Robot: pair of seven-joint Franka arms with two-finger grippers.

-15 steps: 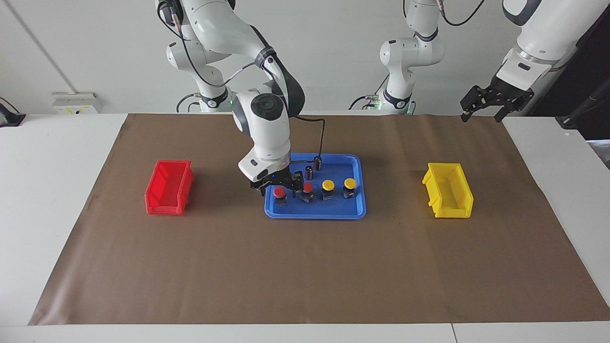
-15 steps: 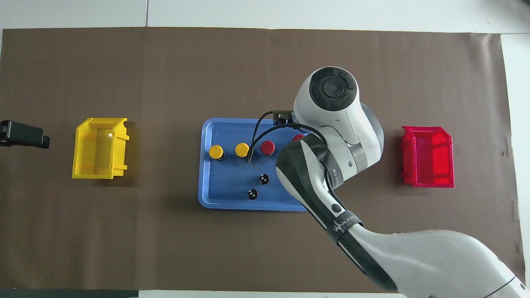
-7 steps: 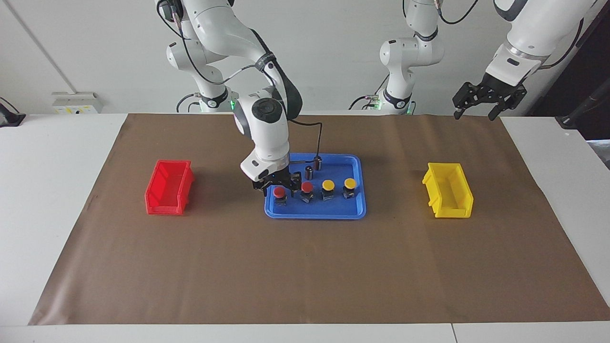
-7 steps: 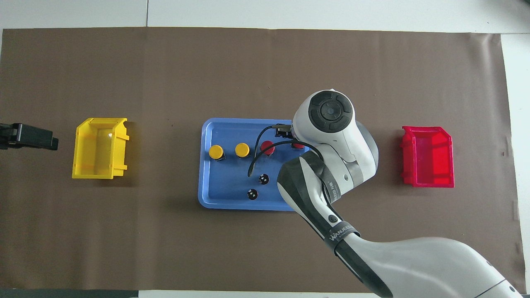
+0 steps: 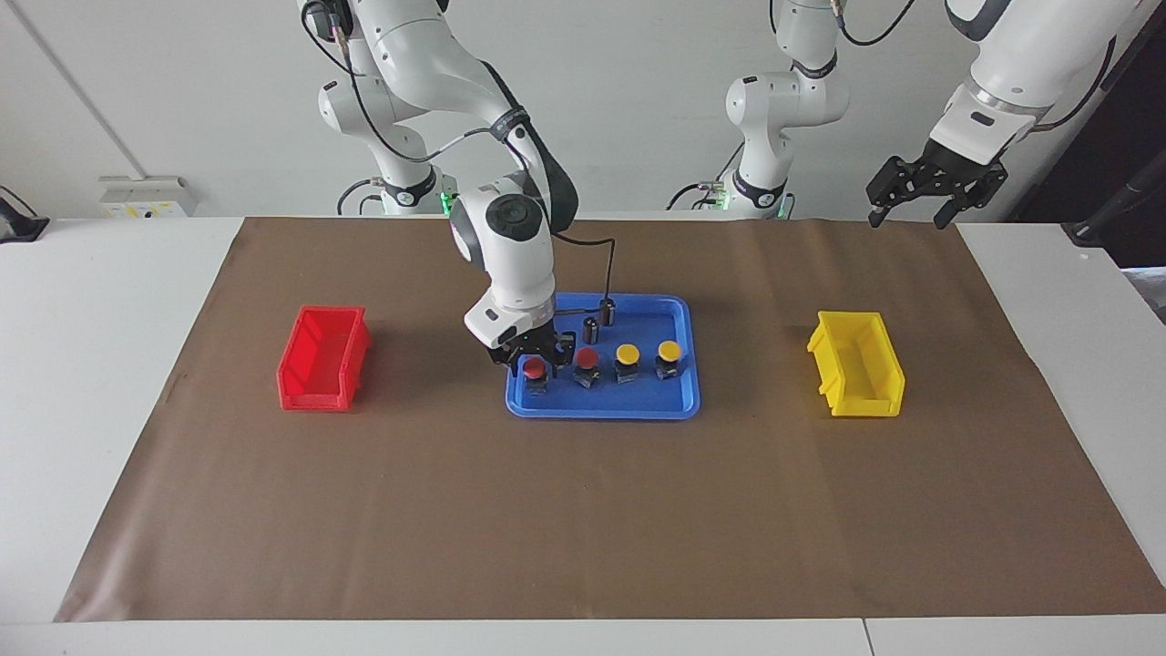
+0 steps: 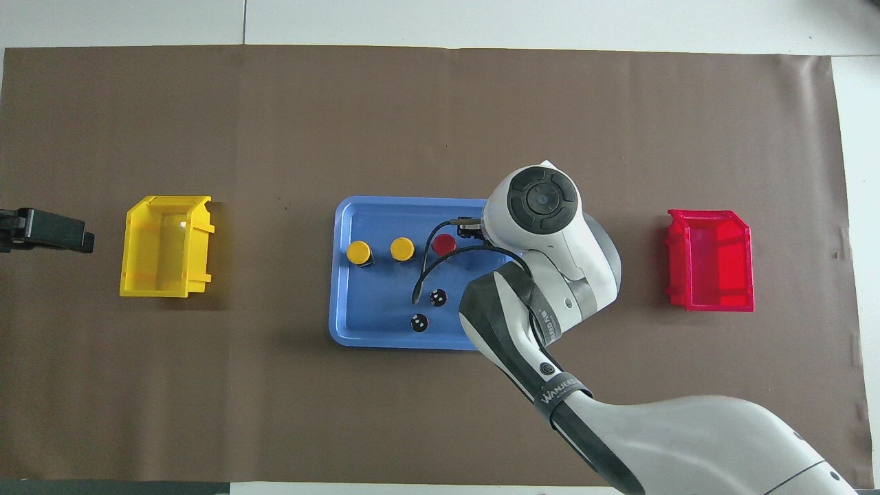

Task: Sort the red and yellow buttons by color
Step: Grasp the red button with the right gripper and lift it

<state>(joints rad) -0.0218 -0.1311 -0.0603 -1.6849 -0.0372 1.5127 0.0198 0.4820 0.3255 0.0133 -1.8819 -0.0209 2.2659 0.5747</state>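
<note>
Four buttons stand in a row in the blue tray (image 5: 679, 401). My right gripper (image 5: 534, 363) is down in the tray, closing on the red button (image 5: 534, 368) at the right arm's end of the row; in the overhead view my right arm hides this button. Beside it stand the other red button (image 5: 588, 358) (image 6: 444, 243) and two yellow buttons (image 5: 627, 353) (image 5: 669, 349) (image 6: 402, 248) (image 6: 358, 252). My left gripper (image 5: 920, 202) (image 6: 72, 237) hangs open and holding nothing, high over the table's edge at the left arm's end, where that arm waits.
A red bin (image 5: 323, 358) (image 6: 711, 261) sits toward the right arm's end and a yellow bin (image 5: 856, 364) (image 6: 167, 245) toward the left arm's end, both on the brown mat. Two dark cylinders (image 5: 591, 328) (image 5: 608, 312) stand in the tray, nearer to the robots than the buttons.
My right gripper's fingers are closing in on the end red button, and its wrist has swung a little toward the robots. The left gripper shifted slightly, then held still.
</note>
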